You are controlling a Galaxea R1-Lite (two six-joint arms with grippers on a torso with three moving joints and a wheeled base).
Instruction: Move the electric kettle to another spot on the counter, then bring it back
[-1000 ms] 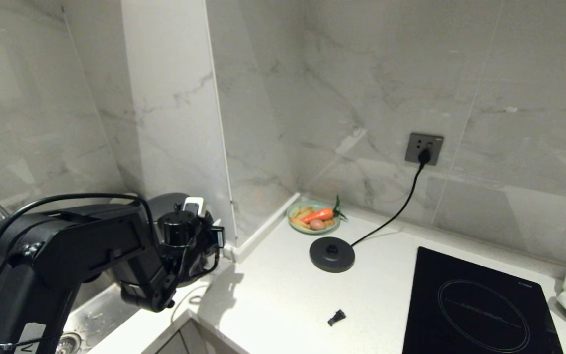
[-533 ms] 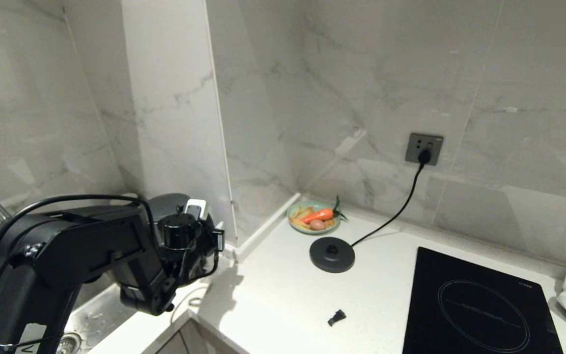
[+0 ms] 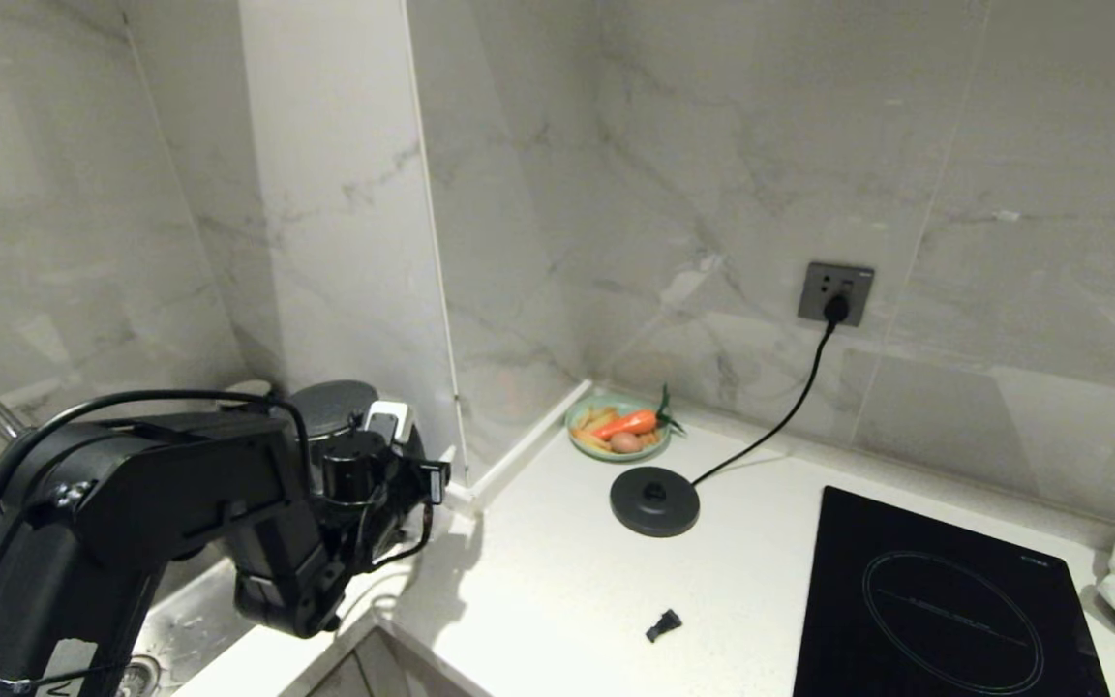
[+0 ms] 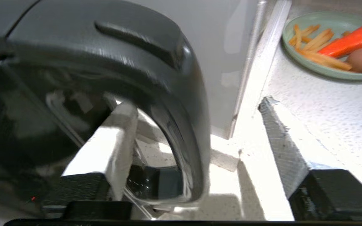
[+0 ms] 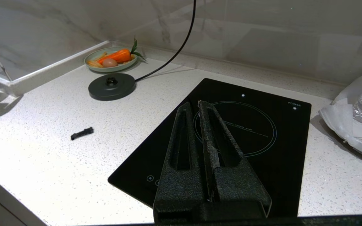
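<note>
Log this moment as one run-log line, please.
left gripper: open around electric kettle handle | kettle: on counter by sink, off base disc | right gripper: shut, parked

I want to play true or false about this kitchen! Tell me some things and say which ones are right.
1. The kettle sits on its round base. False: the base is bare, and the kettle stands apart from it in the corner beside the sink.
2. A carrot lies in the green plate. True.
3. The right gripper is wide open. False: its fingers are pressed together above the hob.
4. The base's cord is plugged into the wall socket. True.
5. The left gripper has its fingers on either side of the kettle's handle. True.
</note>
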